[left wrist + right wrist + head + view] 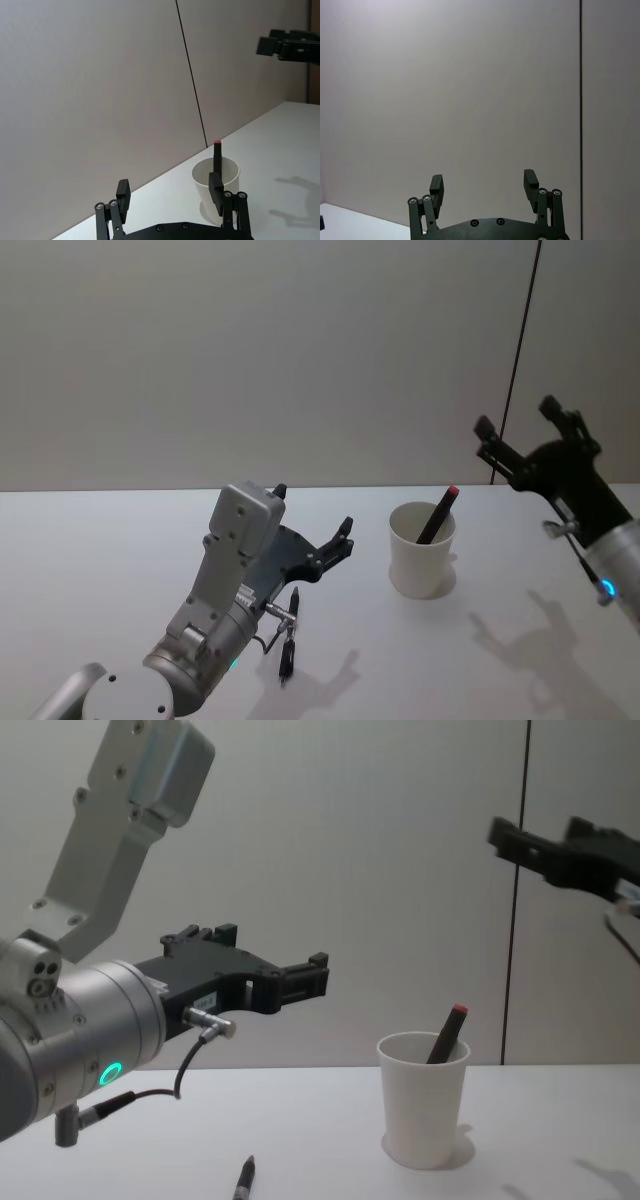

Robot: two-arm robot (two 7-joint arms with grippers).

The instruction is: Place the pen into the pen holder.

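Two pens are in sight. One, a dark pen [440,512] with a red tip, stands leaning inside the pen holder [421,555], a plain white paper cup upright on the tabletop [100,560]. Its red end sticks out above the rolled rim, tilted toward the right. The other, a black pen [289,638], lies flat on the tabletop, well to the left of the cup and nearer the robot, just beside the left arm's wrist in the head view. The left hand [315,508] hovers above the tabletop to the left of the cup and apart from it, its fingers spread wide with nothing between them; it points toward the cup. The right hand [516,415] is raised high to the right of the cup, well above the tabletop, likewise spread wide and empty.
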